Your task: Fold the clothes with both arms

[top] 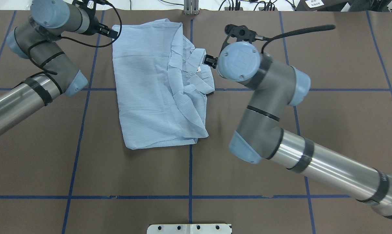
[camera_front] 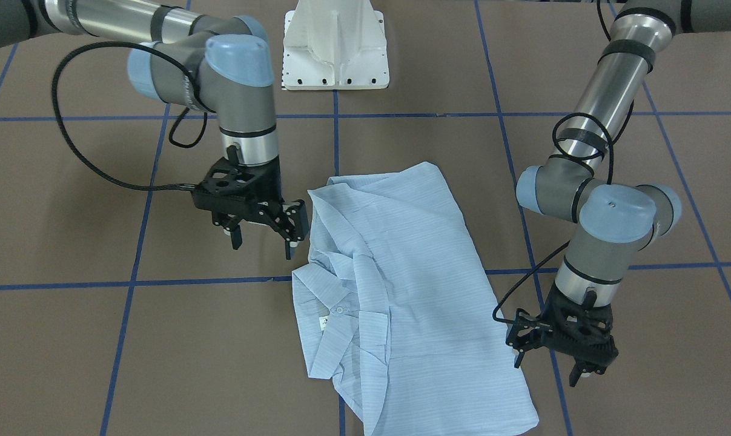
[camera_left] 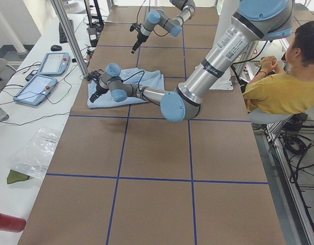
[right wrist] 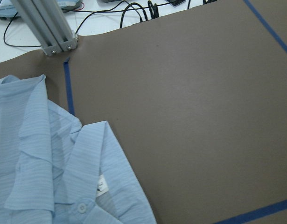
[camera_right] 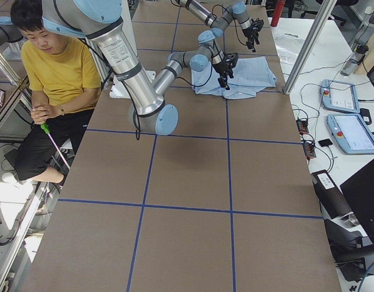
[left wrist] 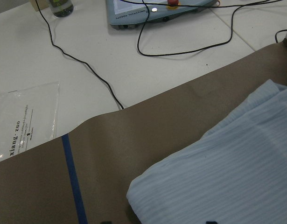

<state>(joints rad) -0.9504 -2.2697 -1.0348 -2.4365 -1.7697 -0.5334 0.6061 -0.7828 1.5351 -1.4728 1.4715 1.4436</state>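
Observation:
The light blue striped shirt (camera_front: 401, 290) lies folded on the brown table, its collar (camera_front: 335, 309) and a white button facing up. In the overhead view the shirt (top: 150, 84) sits at the far middle. My right gripper (camera_front: 263, 243) is open and empty, hovering just beside the shirt's collar-side edge. My left gripper (camera_front: 547, 368) is open and empty, hovering beside the shirt's opposite edge near a corner. The left wrist view shows that shirt corner (left wrist: 218, 177). The right wrist view shows the collar (right wrist: 64, 172).
The white pedestal base (camera_front: 335, 48) stands at the robot's side. Blue tape lines (camera_front: 129, 281) cross the brown table. Teach pendants (camera_left: 42, 76) and cables lie on the white bench past the table's edge. A person in yellow (camera_left: 284, 76) sits beside the robot.

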